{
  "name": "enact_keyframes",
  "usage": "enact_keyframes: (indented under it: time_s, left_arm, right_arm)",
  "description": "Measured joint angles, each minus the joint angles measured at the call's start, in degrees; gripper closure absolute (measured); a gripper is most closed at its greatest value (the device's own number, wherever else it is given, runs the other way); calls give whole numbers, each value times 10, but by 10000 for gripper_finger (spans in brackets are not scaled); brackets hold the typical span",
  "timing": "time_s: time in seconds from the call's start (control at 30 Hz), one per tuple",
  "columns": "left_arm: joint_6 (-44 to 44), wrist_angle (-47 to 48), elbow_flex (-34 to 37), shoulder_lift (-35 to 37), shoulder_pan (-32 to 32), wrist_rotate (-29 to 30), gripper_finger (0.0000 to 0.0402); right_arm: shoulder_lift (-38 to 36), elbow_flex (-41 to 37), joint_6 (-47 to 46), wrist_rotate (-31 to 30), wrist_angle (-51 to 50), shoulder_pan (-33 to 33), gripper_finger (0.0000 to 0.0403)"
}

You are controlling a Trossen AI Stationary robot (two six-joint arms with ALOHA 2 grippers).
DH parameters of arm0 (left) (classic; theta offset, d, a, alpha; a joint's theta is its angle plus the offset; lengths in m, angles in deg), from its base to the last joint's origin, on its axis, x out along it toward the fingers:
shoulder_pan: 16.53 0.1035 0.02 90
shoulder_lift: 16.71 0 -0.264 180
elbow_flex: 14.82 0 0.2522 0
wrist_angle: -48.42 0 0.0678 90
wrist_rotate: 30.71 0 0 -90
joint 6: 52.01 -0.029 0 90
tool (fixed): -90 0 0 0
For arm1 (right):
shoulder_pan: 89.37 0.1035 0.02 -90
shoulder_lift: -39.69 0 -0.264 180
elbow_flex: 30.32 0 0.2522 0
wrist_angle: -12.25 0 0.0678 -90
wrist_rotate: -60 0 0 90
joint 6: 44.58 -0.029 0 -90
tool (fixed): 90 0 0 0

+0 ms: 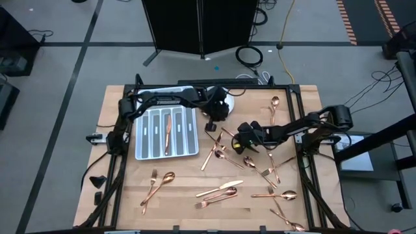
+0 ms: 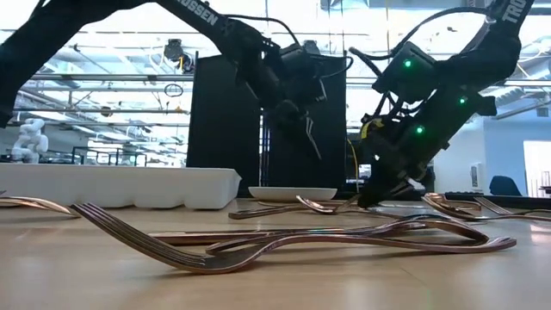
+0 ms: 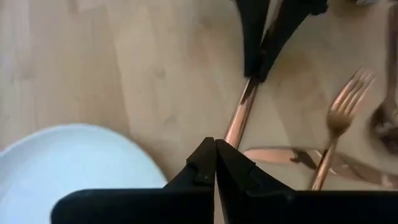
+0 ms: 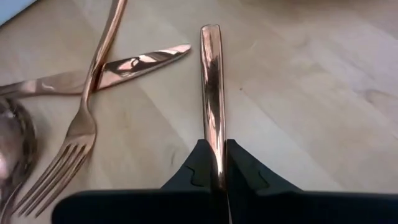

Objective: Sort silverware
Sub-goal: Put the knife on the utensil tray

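Note:
Copper silverware lies scattered over the wooden table [image 1: 182, 195]. My right gripper [image 4: 216, 180] [image 1: 242, 142] stands low at the table's middle, shut on one slim copper piece [image 4: 211, 81]. That piece's working end is hidden under the fingers. My left gripper [image 3: 215, 155] [image 2: 312, 142] hangs shut above the same piece's free end and holds nothing; it is beside the white plate [image 3: 68, 162]. Another copper piece [image 1: 168, 133] lies in the grey tray [image 1: 146, 140]. My right gripper pinches the copper piece's handle [image 4: 213, 134] between its two fingers. The fingers come slanting down from the table's right side, roughly in line with the handle, which runs on ahead to its rounded free end [image 4: 210, 31]. Whether the piece rests on the wood I cannot tell.
A fork [image 4: 81, 130], a knife [image 4: 124, 65] and a spoon [image 4: 9, 143] lie close to the right gripper. More forks and spoons lie along the near edge [image 1: 218, 193] and at the right [image 1: 273, 107]. The plate [image 1: 229, 99] sits at the far middle, the tray far left.

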Motion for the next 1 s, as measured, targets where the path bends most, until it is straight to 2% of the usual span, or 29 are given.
enact_keyframes:
  time_s: [0.13,0.3,0.43,0.53,0.7,1.0]
  left_arm:
    - [-30,2,0,-8,-17,0,351]
    - [-43,-27,-1,-6,-44,3,280]
    - [-60,-32,-1,-9,-60,25,227]
    - [-57,-25,-1,-9,-68,63,199]
    - [-47,-1,-1,-9,-71,97,185]
    - [-41,48,-1,-9,-70,101,185]
  right_arm:
    - [-7,1,17,-8,17,0,400]
    - [-8,1,33,-16,42,0,400]
    - [-8,2,47,-20,62,0,400]
    - [-9,2,57,-21,86,2,400]
    - [-9,2,93,-21,125,6,399]
    - [-10,13,127,-23,141,6,399]
